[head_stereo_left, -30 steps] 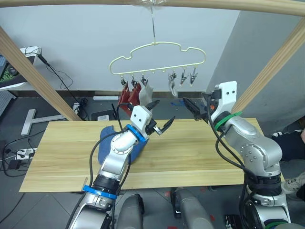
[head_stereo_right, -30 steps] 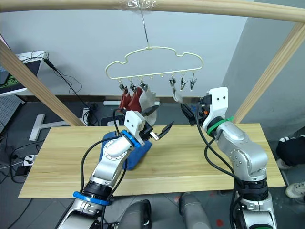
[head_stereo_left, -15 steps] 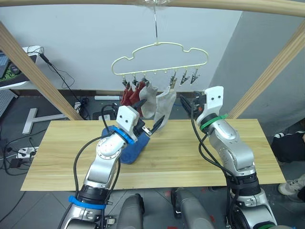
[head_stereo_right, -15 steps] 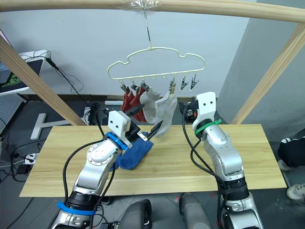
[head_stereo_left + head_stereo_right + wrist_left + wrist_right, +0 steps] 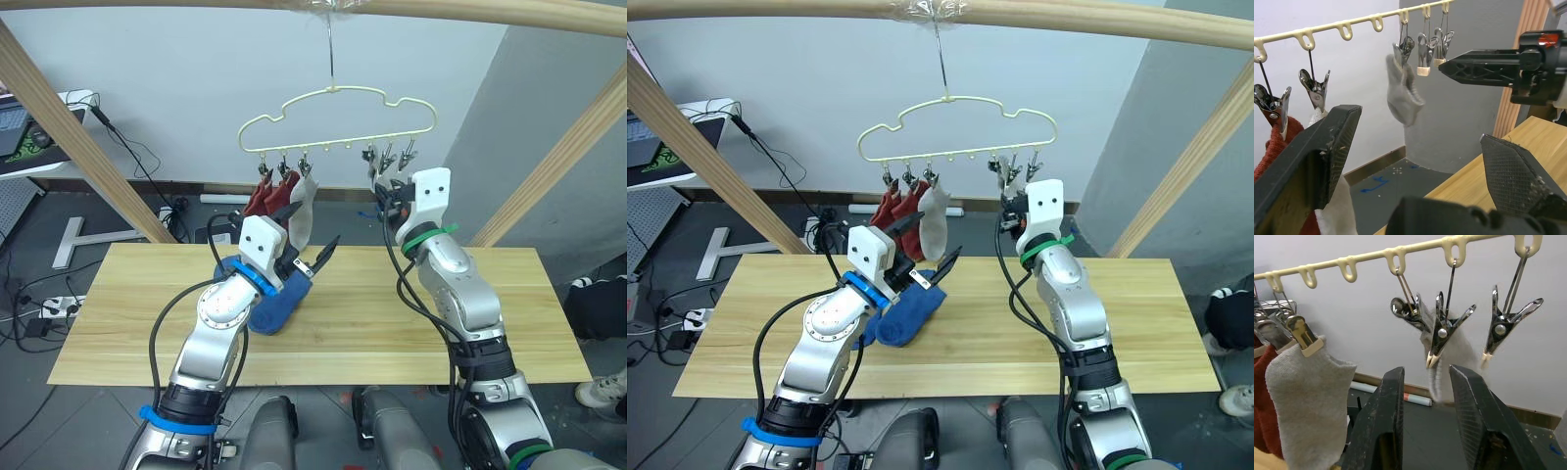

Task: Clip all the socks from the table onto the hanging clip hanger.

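On the bench [image 5: 470, 323], blue socks [image 5: 279, 305] still wait unclipped. Hanger [image 5: 338, 117] holds two red socks [image 5: 263, 196] and two grey socks [image 5: 1308, 387]. Left end effector [image 5: 306, 250] spread and right end effector [image 5: 1425, 396] slightly parted, both empty.

Both arms are raised with elbows bent. The left gripper [image 5: 306, 250] has its fingers spread wide apart. The right gripper [image 5: 1426, 382] points forward, fingers slightly parted, empty.
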Robot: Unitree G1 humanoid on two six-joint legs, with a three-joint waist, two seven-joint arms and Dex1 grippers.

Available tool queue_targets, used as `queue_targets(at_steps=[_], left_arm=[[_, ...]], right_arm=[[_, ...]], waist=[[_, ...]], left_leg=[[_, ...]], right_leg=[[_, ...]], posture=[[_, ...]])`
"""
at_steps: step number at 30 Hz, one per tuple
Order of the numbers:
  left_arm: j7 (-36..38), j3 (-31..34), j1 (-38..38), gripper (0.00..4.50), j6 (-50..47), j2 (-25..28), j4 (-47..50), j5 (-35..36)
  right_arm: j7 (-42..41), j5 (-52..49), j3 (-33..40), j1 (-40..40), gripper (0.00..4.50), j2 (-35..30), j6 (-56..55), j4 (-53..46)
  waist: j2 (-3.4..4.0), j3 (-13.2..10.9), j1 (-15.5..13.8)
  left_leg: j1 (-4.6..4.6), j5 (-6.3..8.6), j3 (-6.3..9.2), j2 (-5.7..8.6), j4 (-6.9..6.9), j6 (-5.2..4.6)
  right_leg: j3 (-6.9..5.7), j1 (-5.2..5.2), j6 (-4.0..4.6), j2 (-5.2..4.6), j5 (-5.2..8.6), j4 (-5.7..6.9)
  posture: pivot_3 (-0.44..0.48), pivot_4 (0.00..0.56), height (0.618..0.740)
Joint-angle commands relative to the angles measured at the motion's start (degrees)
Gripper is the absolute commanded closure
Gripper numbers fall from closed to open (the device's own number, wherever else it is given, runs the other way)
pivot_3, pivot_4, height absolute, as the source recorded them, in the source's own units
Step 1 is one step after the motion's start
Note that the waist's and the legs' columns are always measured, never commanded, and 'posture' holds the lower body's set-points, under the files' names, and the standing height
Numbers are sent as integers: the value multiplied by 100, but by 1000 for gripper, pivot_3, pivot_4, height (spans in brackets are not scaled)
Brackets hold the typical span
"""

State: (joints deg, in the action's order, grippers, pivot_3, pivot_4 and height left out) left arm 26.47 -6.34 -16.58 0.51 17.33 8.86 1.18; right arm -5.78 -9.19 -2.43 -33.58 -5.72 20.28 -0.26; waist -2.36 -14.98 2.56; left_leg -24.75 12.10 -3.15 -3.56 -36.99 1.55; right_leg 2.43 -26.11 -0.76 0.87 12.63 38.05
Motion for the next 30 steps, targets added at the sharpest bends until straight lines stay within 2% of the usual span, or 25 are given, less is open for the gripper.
queue_targets(at_steps=[1,18,30], left_arm=[[-102,96,-118,0,73,-26,305,27],[-172,37,-166,0,-83,-56,500,30],[-165,67,-382,0,-170,-79,519,94]], right_arm=[[54,106,192,-307,3011,-17,-322,185],[43,214,311,-985,3011,156,-901,1183],[-57,213,366,-1214,3011,240,-1035,1474]], waist=[[0,1,-9],[0,3,-63],[0,3,-78]], left_leg=[[0,0,0,0,0,0],[0,0,-1,0,0,0],[0,0,1,-1,0,1]], right_leg=[[0,0,0,0,0,0],[-1,-1,25,1,-15,2],[-3,0,27,-1,-17,3]], posture=[[18,211,740],[37,207,740],[37,215,740]])
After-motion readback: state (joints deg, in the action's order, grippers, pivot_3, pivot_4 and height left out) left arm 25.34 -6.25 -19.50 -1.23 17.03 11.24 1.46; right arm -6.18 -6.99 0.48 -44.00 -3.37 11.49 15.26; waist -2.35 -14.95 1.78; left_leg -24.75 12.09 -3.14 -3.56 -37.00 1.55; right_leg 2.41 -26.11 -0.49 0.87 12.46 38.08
